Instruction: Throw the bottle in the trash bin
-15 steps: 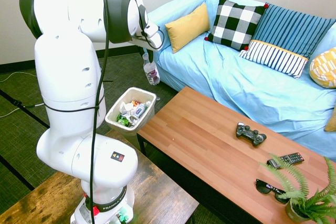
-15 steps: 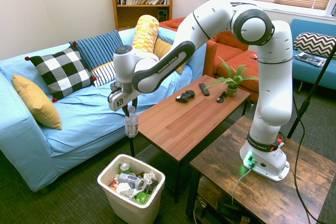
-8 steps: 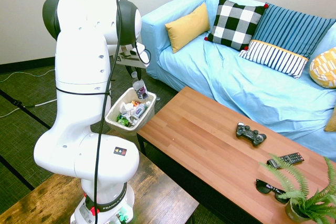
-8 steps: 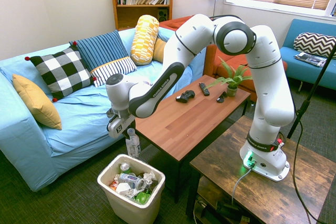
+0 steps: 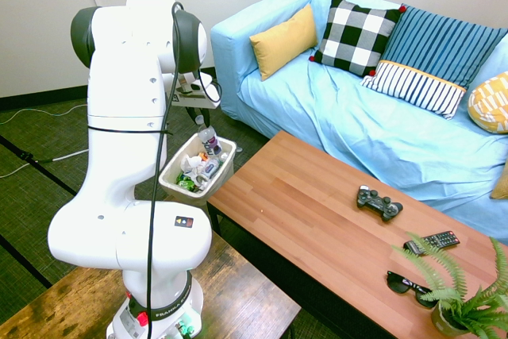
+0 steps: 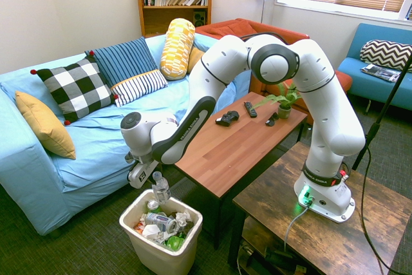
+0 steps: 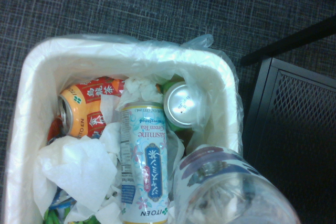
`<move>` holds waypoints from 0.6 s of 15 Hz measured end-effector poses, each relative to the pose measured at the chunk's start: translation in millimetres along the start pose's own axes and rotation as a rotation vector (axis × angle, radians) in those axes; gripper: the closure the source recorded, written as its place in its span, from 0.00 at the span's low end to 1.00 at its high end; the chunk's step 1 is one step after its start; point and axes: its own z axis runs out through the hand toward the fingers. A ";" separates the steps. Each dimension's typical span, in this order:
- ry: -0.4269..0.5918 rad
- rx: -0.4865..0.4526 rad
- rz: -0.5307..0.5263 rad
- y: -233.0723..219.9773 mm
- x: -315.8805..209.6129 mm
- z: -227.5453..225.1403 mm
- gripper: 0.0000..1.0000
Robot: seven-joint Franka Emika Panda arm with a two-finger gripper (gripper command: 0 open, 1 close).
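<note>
Hanging from the pincer (image 6: 153, 176), the clear plastic bottle (image 6: 161, 189) with the purple label is above the white trash bin (image 6: 162, 249). The pincer is clenched on the bottle at its neck, with the cap end up. The bottle is tilted, and in the second exterior view its top leans to the left. In this view the bottle stands before the far rim of the bin, in the lower left part of the frame.

The bin has a thin clear liner (image 7: 202, 41) around its rim. Inside, the wrist view shows a pale blue Jasmine Green Tea can (image 7: 144, 166), an orange and red can (image 7: 90, 107), another can with silver end (image 7: 179, 104), and white crumpled paper (image 7: 79, 169).

Just beside the bin is the wooden desk (image 5: 309, 204), which in the first exterior view goes from the center to the lower right. On it are lying a black game controller (image 5: 379, 203), a remote control (image 5: 432, 243) and dark sunglasses (image 5: 411, 288), and a potted fern (image 5: 468, 299) stands in the lower right corner.

Behind the desk, the sofa with light blue cover (image 5: 341, 113) fills the upper right. It carries a yellow pillow (image 5: 283, 41), a black and white checkered pillow (image 5: 355, 35) and other pillows with stripes (image 5: 444, 41).
</note>
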 end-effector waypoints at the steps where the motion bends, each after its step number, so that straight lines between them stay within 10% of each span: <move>1: 0.002 0.000 0.000 -1.5 0.0 -0.7 0.00; 9: -0.004 -0.002 0.005 -5.0 -3.1 -4.2 0.00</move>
